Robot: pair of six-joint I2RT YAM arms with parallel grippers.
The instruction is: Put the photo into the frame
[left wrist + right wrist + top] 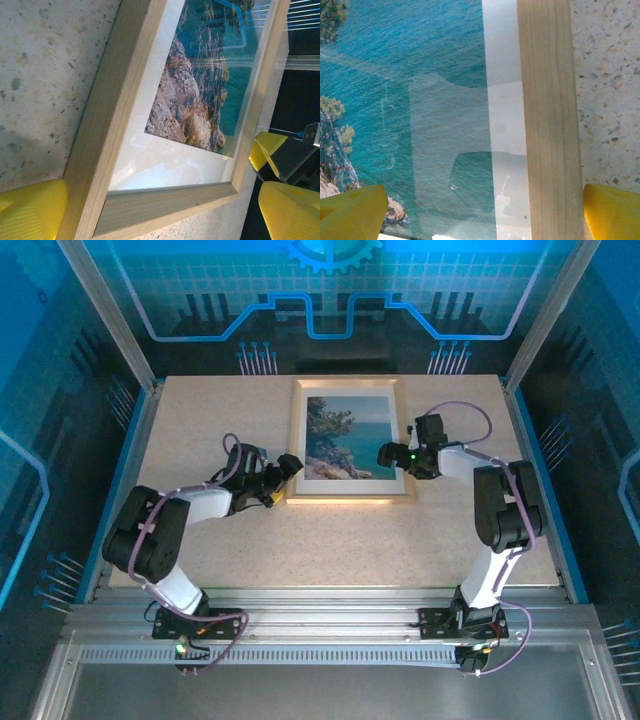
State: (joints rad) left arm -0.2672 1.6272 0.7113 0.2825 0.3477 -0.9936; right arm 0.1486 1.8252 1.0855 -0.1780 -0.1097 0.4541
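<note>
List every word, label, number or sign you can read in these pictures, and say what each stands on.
No readable text: none on the photo, the frame or the table.
One wordless sign: a gear emblem on the back wall.

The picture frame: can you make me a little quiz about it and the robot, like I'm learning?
1. True or false: the photo sits inside the frame.
2. Pick one. The right gripper is: A) open, B) shut on the frame, C) holding a cup.
3. Fill in: the border between the photo and the wood is coloured ____.

Key: 1 true; 2 A; 3 white.
</note>
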